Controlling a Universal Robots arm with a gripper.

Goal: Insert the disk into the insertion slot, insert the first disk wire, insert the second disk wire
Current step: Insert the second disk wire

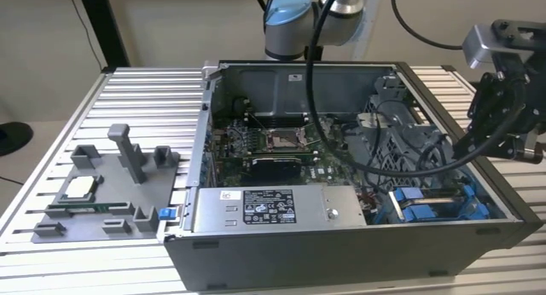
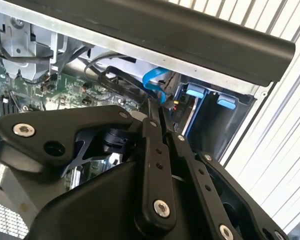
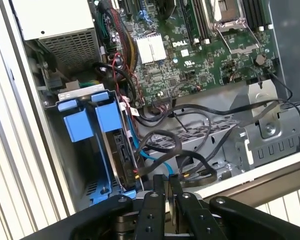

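Observation:
The disk (image 3: 121, 150), in its blue carrier frame (image 3: 107, 117), stands edge-up in the insertion slot (image 3: 70, 165), the grey metal bay at the case's corner. A light blue flat wire (image 3: 154, 158) and black wires (image 3: 160, 137) loop beside the disk's socket edge; I cannot tell whether any is plugged in. My gripper (image 3: 166, 179) hovers just inside the case wall at the wires by the disk's end, fingers closed on the blue wire. In the second wrist view the gripper (image 2: 156, 107) holds the blue wire (image 2: 152, 80). In the exterior view my gripper (image 1: 507, 138) hangs at the case's right side above the blue bay (image 1: 431, 208).
The open computer case (image 1: 341, 269) lies on a ribbed aluminium table (image 1: 145, 96). Inside are the green motherboard (image 1: 273, 148) and a grey power-supply box (image 1: 268, 208). A grey fixture block (image 1: 102, 192) with posts stands at the exterior view's left. The arm's cables (image 1: 401, 167) droop across the case.

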